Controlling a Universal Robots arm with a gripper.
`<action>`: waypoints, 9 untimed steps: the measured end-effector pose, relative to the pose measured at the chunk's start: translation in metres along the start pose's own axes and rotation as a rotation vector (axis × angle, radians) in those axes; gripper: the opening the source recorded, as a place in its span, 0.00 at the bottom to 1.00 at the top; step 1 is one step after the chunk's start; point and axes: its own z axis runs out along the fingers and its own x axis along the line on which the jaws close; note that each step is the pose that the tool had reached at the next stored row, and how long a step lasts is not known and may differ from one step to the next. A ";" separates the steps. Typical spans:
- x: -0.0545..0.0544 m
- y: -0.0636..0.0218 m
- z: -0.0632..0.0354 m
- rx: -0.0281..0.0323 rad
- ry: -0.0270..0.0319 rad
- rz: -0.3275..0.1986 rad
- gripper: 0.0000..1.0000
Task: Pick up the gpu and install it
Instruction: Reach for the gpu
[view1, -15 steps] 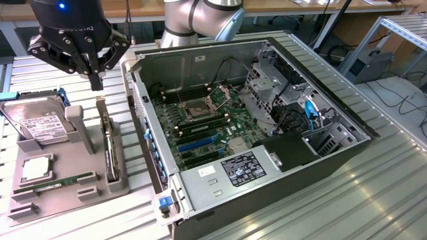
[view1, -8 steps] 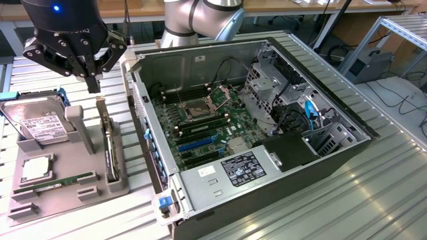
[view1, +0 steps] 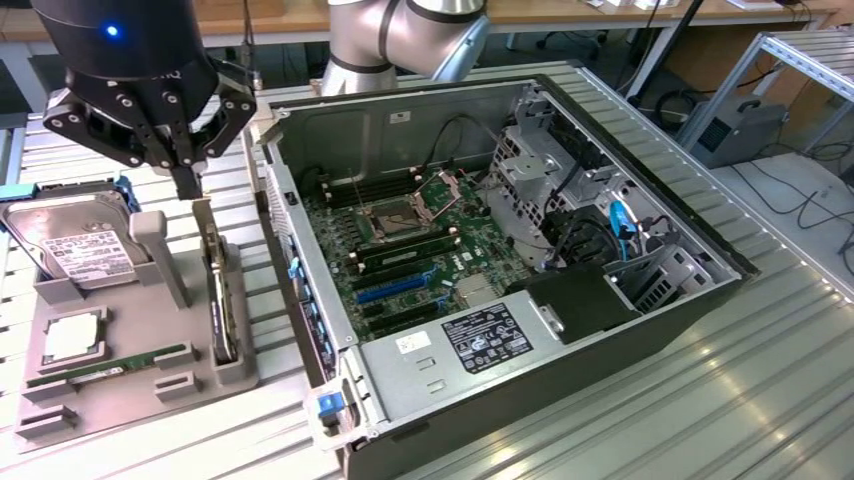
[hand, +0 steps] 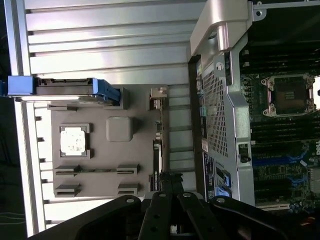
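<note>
1. Gripper (view1: 187, 178) (hand: 165, 181): jaws closed together and pointing down at the far end of the gpu's top edge. Cannot tell whether they pinch that edge or only meet above it.
2. gpu (view1: 224, 300) (hand: 159, 135): on edge in a slot along the grey holder tray (view1: 134, 385), on the side nearest the computer case (view1: 400, 115). Seated, not lifted.
3. The same tray carries a hard drive (view1: 74, 245) upright at the far end, a processor chip (view1: 70, 342) lying flat, and a green memory stick (view1: 127, 362) in a near slot.
4. Tray sits at the bench (view1: 694, 400) edge on the exterior view's left; the case is just beside it, mid-bench, side panel off.
5. Motherboard (view1: 400, 215) is exposed and the blue expansion slot (view1: 394, 287) holds no card.
6. Progress, as judged: early. Gripper is at the card, pickup not shown complete, and carry and install are both left.
</note>
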 end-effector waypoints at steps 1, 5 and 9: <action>0.000 -0.0018 -0.0001 0.0000 0.0001 0.000 0.11; -0.001 -0.0082 -0.0004 0.0001 0.0001 0.000 0.11; -0.001 -0.0138 -0.0006 0.0000 0.0000 0.000 0.11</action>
